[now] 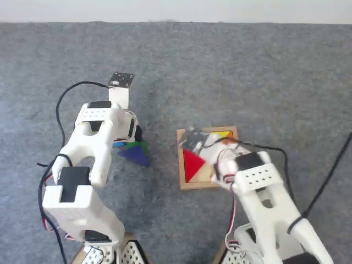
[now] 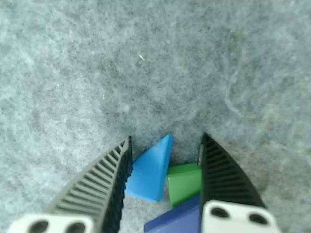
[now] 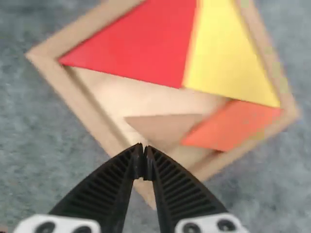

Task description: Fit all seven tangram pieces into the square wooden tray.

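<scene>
The blue triangle is flanked by the released left end effector. The right end effector is clenched empty over the tray rim.

Looking down onto grey felt, mottled and fuzzy, spread right across the table from near edge to far. Up at the far side, a pale strip, off-white and plain, running the full width behind the felt's straight edge; hard to tell whether wall or floor. Soft, even light all over, with only faint shadows on the nap. Closer in now, from the left wrist view: same grey fibre, cloudy with lighter and darker patches, a tiny pale fleck on top, and a shallow curved crease pressed into the pile. And from the right wrist view, more of that grey felt at the edges.
</scene>
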You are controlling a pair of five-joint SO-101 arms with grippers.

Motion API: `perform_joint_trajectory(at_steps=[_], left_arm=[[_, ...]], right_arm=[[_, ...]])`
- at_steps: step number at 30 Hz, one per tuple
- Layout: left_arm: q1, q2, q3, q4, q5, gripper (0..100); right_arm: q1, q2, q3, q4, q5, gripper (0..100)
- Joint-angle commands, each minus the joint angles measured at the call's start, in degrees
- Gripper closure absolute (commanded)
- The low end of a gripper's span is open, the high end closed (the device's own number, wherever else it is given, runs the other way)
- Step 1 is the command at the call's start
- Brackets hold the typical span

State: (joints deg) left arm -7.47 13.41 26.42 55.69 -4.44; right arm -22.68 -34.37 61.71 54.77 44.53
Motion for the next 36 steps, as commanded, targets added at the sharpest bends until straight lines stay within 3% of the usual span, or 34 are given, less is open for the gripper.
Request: perform_joint_trajectory(at_steps=[1, 23, 28, 36], left_arm=[[0.1, -2.3, 0.1, -1.1, -0.6, 79], [0.1, -2.3, 0.1, -1.1, -0.6, 79], [0.1, -2.3, 0.1, -1.1, -0.6, 79], [0.1, -2.3, 0.1, -1.1, -0.6, 79]], right_arm=[[-5.2, 2.3, 0.6, -1.2, -1.0, 99.1], [-5.2, 28.2, -17.9, -6.5, -1.3, 99.1], [-5.2, 28.2, -21.0, -10.6, -5.7, 99.1], [-5.1, 26.1, -20.7, -16.9, -6.1, 99.1]])
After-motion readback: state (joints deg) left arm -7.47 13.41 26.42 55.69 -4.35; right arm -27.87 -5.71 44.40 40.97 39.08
